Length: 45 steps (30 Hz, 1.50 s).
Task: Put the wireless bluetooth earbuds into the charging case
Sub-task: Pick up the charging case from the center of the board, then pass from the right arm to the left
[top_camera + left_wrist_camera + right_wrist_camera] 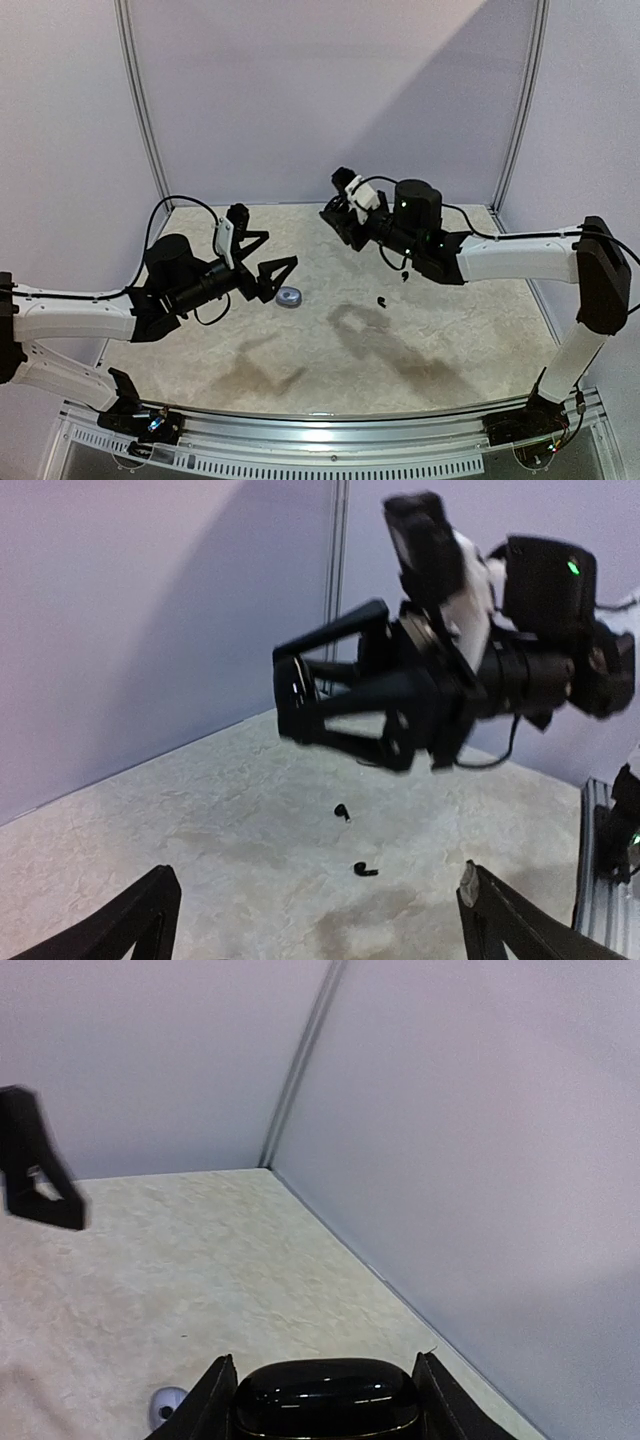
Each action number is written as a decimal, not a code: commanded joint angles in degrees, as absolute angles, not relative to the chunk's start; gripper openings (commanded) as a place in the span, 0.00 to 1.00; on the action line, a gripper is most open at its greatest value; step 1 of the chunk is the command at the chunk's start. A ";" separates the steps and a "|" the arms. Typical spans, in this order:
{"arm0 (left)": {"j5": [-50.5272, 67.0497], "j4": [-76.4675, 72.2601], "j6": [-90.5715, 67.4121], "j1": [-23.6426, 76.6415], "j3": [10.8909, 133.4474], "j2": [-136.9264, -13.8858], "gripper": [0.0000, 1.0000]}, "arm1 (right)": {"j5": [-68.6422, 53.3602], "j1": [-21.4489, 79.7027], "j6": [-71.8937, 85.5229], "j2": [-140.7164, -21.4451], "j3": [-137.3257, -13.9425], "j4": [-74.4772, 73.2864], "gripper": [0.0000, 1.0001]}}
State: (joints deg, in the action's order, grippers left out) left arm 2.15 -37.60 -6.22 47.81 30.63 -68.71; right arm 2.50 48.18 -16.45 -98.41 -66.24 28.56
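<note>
A glossy black charging case [325,1398] sits lid-closed between the fingers of my right gripper [323,1364], which is shut on it and held high over the back of the table [335,212]. In the left wrist view that case [293,688] shows at the right gripper's tips. Two black earbuds [342,811] [364,869] lie apart on the marble table below it; both of them [381,300] show from above. My left gripper [280,248] hovers wide open over the table's left middle, with nothing between its fingers [150,905].
A pale bluish-silver round object [289,297] lies on the table just right of the left gripper and also shows below the right one [167,1405]. Grey walls close the back and sides. A metal rail [330,440] runs along the near edge.
</note>
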 commanded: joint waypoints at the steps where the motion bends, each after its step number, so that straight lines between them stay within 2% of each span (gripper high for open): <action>1: 2.14 -37.09 -14.57 46.93 33.46 -67.10 0.99 | 2.43 54.00 -27.09 -98.92 -63.49 36.81 0.19; 4: 3.27 -37.07 -16.87 46.03 34.40 -66.51 0.96 | 2.87 56.84 -31.55 -98.96 -63.40 35.74 0.19; 6: 3.64 -35.93 -17.08 45.80 34.91 -66.60 0.88 | 3.04 58.25 -32.93 -98.90 -63.69 34.98 0.19; 8: 3.05 -33.98 -16.78 45.77 35.46 -66.92 0.75 | 2.06 59.42 -32.83 -98.76 -64.73 33.32 0.19; 9: 3.18 -33.44 -16.56 45.79 35.58 -67.12 0.73 | 1.72 59.88 -32.64 -98.79 -65.42 32.42 0.19; 15: 3.53 -30.24 -18.90 45.60 36.53 -68.23 0.68 | 0.68 61.97 -34.79 -99.83 -66.51 31.55 0.19; 22: 5.48 -29.67 -20.90 45.19 37.80 -69.19 0.68 | -1.28 63.00 -38.15 -100.30 -67.94 30.38 0.19; 26: 8.30 -29.82 -21.05 45.00 38.27 -69.90 0.59 | -0.81 63.47 -39.47 -100.87 -68.76 30.55 0.19; 29: 8.57 -29.51 -21.55 44.85 38.19 -70.24 0.47 | 1.61 63.48 -39.18 -100.90 -69.31 31.17 0.19; 36: 10.10 -30.90 -21.31 44.39 37.57 -70.10 0.03 | 3.91 63.46 -39.98 -101.07 -70.11 31.02 0.19; 37: 10.40 -31.28 -21.09 44.39 37.35 -70.01 0.00 | 4.28 63.46 -39.95 -101.07 -70.14 31.02 0.20; 40: 10.96 -32.34 -19.98 44.38 36.72 -69.64 0.00 | 5.62 63.48 -39.81 -101.07 -70.44 30.53 0.29; 42: 10.91 -33.15 -18.55 44.38 36.01 -69.25 0.00 | 7.43 63.24 -39.28 -100.95 -70.56 30.00 0.45; 43: 11.01 -33.52 -17.37 44.38 35.69 -69.00 0.00 | 7.72 62.91 -39.02 -100.78 -70.62 29.27 0.55; 45: 11.52 -34.19 -15.57 44.38 34.99 -68.70 0.00 | 5.40 61.68 -36.86 -99.91 -71.77 24.40 0.82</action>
State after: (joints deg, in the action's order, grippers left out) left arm 9.89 -32.99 -21.04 45.10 37.15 -69.41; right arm 4.84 62.96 -40.51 -100.68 -68.86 29.34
